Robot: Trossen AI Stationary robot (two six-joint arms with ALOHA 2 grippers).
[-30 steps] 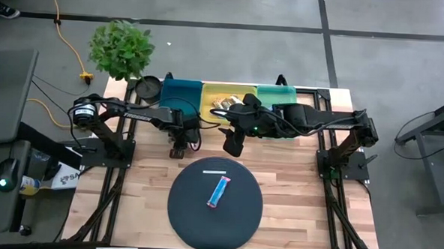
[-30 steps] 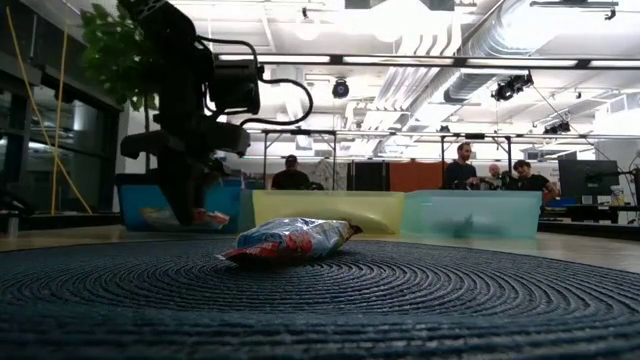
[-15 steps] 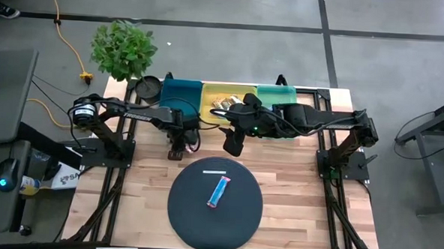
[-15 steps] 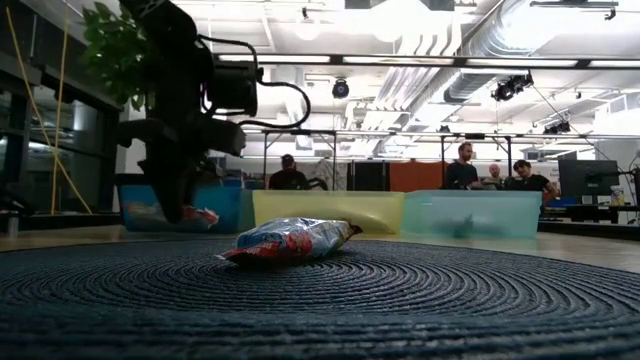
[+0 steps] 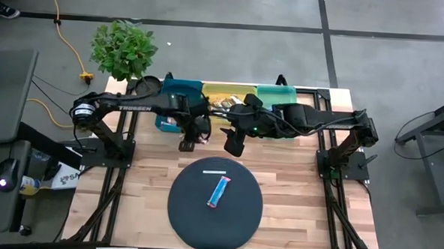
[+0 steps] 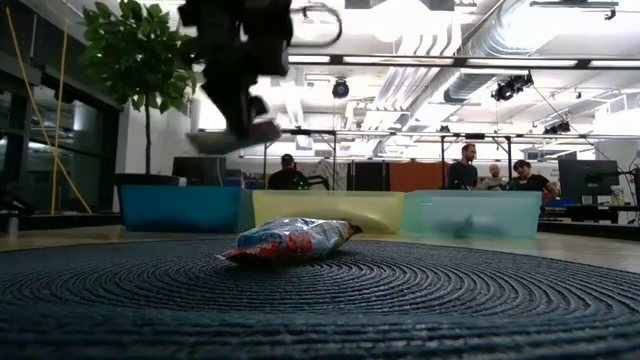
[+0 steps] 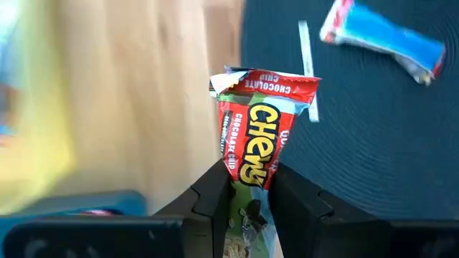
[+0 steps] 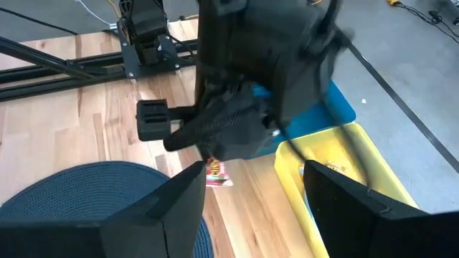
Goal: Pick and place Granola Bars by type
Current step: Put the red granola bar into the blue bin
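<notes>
My left gripper (image 5: 186, 143) hangs above the bare wood in front of the blue bin (image 5: 180, 93), shut on a red "Chewy" granola bar (image 7: 258, 136); in the low view it (image 6: 236, 118) is high above the table. My right gripper (image 5: 234, 144) hovers open in front of the yellow bin (image 5: 227, 95), touching nothing. A blue granola bar (image 5: 218, 191) lies flat on the round dark mat (image 5: 185, 205), also in the low view (image 6: 290, 240). A thin white strip (image 5: 214, 171) lies on the mat's far part. My left gripper pinches the red bar between its two fingers (image 7: 214, 197) near the middle of the wrapper (image 7: 249, 188). The bar sticks out on both sides of the fingers, crosswise to them. It is lifted clear of the table.
Three bins stand side by side at the far edge: blue, yellow, and green (image 5: 276, 97); the yellow one holds several bars (image 5: 224, 103). A potted plant (image 5: 122, 49) stands at the far left corner. People stand in the room behind (image 6: 462, 165). Bare wood lies around the mat.
My left gripper has risen from table height in front of the blue bin and swung toward the table's right and far side, carrying the red bar up clear of the wood. It stays shut on the bar. The blue bar on the mat has not moved.
</notes>
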